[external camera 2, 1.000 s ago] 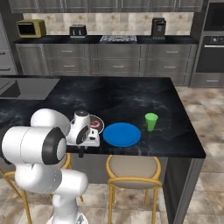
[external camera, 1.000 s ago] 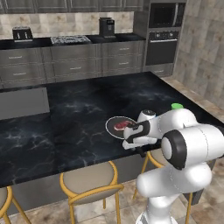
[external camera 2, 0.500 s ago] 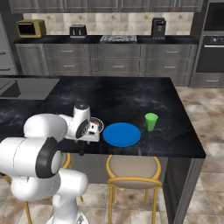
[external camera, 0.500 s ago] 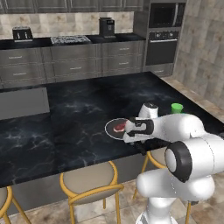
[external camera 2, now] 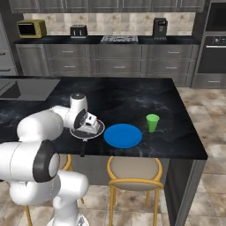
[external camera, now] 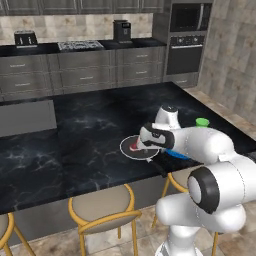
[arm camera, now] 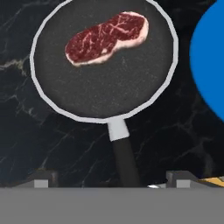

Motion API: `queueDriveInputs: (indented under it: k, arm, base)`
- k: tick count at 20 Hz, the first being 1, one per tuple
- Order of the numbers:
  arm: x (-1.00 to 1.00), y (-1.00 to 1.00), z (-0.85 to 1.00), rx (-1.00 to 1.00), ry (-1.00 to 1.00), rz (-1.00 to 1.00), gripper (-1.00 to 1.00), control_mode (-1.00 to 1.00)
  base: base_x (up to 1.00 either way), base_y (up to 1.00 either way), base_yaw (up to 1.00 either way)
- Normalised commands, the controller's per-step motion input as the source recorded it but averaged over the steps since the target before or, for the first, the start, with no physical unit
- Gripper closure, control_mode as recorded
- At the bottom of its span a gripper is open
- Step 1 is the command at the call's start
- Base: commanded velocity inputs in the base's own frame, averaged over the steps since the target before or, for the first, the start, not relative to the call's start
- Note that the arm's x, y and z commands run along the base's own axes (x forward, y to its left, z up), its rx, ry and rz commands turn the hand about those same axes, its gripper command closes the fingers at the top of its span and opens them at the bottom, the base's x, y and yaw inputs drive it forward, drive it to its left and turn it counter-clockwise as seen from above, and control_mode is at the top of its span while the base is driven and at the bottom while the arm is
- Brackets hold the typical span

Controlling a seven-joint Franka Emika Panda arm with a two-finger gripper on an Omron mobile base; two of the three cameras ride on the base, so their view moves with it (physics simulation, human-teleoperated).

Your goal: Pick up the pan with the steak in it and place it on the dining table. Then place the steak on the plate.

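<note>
The black pan [arm camera: 105, 83] rests on the dining table [arm camera: 26, 144] with the red steak [arm camera: 105, 37] lying in its far half. The pan's handle [arm camera: 124, 157] runs back between my two widely spread fingertips, touching neither. My gripper [arm camera: 109, 179] hovers open just above the handle. From the left base camera the gripper [external camera: 150, 148] hangs over the pan [external camera: 127, 149] and steak [external camera: 135, 146]. The blue plate [external camera 2: 123, 135] lies right beside the pan [external camera 2: 99, 129].
A green cup [external camera 2: 152, 122] stands on the table beyond the plate. Yellow-framed stools [external camera 2: 134, 170] line the table's near edge. The dark-cabinet kitchen counter [external camera 2: 114, 42] with appliances runs along the back wall.
My elbow has swung outward and down, and the hand has lifted slightly above the pan handle. The pan, steak and plate have stayed in place.
</note>
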Motion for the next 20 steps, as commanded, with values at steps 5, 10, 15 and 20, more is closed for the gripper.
queueDriveInputs:
  k: [5, 10, 15, 20]
  arm:
    - [0.82, 0.22, 0.02, 0.00, 0.03, -0.14, -1.00, -1.00]
    - [0.66, 0.05, -0.02, 0.00, 0.00, -0.06, -1.00, -1.00]
    - [0.02, -0.04, 0.00, 0.00, 0.01, -0.03, -1.00, -1.00]
    - [0.05, -0.03, -0.04, 0.00, -0.03, -0.27, -1.00, -1.00]
  base:
    - [0.00, 0.00, 0.00]
    - [0.00, 0.00, 0.00]
    - [0.00, 0.00, 0.00]
    - [0.00, 0.00, 0.00]
